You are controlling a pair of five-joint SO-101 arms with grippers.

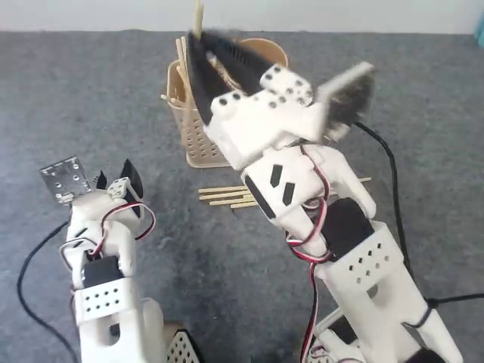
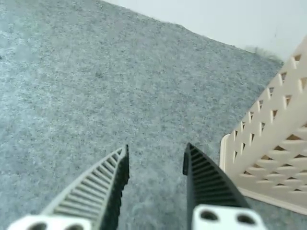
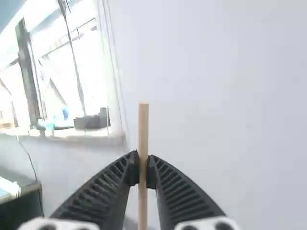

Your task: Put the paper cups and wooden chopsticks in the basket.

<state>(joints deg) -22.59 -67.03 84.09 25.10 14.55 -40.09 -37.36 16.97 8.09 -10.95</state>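
Partway: right gripper point(image 3: 143, 160) clamped on a chopstick point(image 3: 143, 129) above the basket point(image 1: 198, 144), some sticks point(image 1: 180, 60) already inside; left gripper point(image 2: 157, 149) apart, low beside it. Loose chopsticks point(image 1: 227, 198) lie on the desk point(image 1: 76, 91).

L arm point(image 1: 102, 283): low at near-left, links folded, wrist pitched fwd. L gripper point(image 1: 113, 174): jaws apart, nothing between them. In the left wrist view the L gripper point(image 2: 157, 149) shows both ribbed black fingers splayed w/ a clear gap.

R arm point(image 1: 355, 265): raised and extended fwd from near-right base, upper links steep, wrist angled toward centre. R gripper point(image 1: 198, 44): well apart from the L gripper, long black fingers converging at the tips. In the right wrist view the R gripper point(image 3: 143, 163) clamps a chopstick point(image 3: 143, 124). The stick stands between the tips, end projecting past them.

Red/white wiring point(image 1: 310, 227) runs along both arms.
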